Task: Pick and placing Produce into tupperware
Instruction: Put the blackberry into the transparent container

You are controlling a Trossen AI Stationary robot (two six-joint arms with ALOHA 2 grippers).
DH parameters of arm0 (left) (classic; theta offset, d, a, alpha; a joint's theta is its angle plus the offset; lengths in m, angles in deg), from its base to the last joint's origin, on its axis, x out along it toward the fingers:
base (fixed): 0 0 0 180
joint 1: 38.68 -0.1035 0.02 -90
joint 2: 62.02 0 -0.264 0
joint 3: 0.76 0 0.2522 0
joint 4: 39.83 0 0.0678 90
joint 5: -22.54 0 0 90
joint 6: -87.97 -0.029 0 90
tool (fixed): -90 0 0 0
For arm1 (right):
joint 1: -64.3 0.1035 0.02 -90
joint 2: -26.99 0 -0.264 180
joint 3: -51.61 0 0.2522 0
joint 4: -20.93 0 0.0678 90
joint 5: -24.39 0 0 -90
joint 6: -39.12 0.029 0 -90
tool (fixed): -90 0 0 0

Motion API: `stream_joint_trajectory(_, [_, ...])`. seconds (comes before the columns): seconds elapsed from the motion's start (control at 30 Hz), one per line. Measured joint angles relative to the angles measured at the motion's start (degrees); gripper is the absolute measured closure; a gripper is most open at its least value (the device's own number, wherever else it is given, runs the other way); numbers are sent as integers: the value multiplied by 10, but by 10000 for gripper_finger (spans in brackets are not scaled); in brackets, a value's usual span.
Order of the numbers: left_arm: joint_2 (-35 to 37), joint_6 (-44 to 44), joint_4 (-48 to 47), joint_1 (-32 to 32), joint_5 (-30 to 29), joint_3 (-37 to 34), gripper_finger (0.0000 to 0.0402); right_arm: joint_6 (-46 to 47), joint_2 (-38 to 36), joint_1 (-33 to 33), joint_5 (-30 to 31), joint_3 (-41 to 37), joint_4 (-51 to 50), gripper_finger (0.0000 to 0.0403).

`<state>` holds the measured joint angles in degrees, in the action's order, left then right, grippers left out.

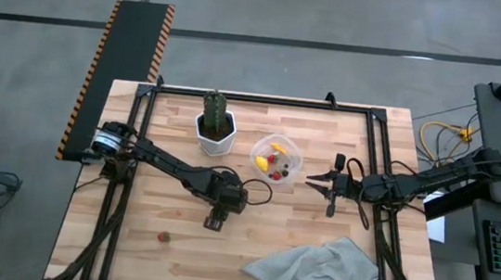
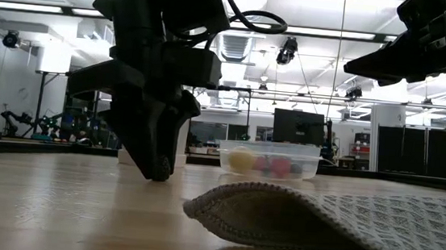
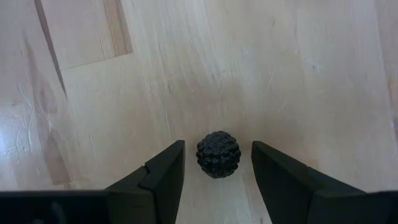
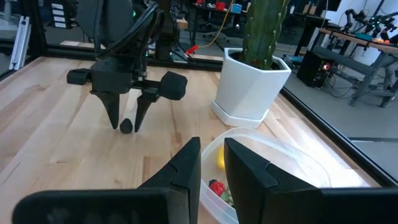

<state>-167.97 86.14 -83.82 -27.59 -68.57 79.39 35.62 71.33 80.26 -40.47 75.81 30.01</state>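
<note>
So the left hand (image 3: pixel 214 177) was down at the desk (image 1: pixel 128 239) with its fingers spread open on either side of a little dark berry (image 3: pixel 218 154). Nothing was gripped; there was a gap on both sides, and the berry sat on the wood between the fingertips. From the right wrist camera you could see the same thing from farther off: the fingers pointed straight down and the berry (image 4: pixel 127 126) sat right between the tips.

My take on doing this bit well: the berry was round and tiny, so it would probably roll if one finger reached it first. I'd keep it centred, get the tips down close to the wood, then close slowly and evenly. It looked evenly centred between the fingers in the wrist camera, so no nudge sideways was needed before closing.

The clear tub (image 1: pixel 278 160) was next to the white plant pot (image 1: pixel 216 134), well apart from the berry, and already had some yellow and red pieces in it. A red piece (image 1: pixel 164 237) lay alone on the desk nearer the front edge, and a grey cloth (image 1: pixel 316 270) lay off to the right.

The right hand (image 1: pixel 310 178) hung just beside the tub's rim, fingers nearly together, holding nothing that I could see.
</note>
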Motion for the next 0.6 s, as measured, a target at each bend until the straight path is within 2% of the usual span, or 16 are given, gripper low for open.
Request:
stream_joint_trajectory(0.37, [0,0,0,-2,2,0,340,0,0,0,0,0,0,339])
stream_joint_trajectory(0.6, [0,-20,0,-2,2,0,342,-1,0,0,0,0,0,339])
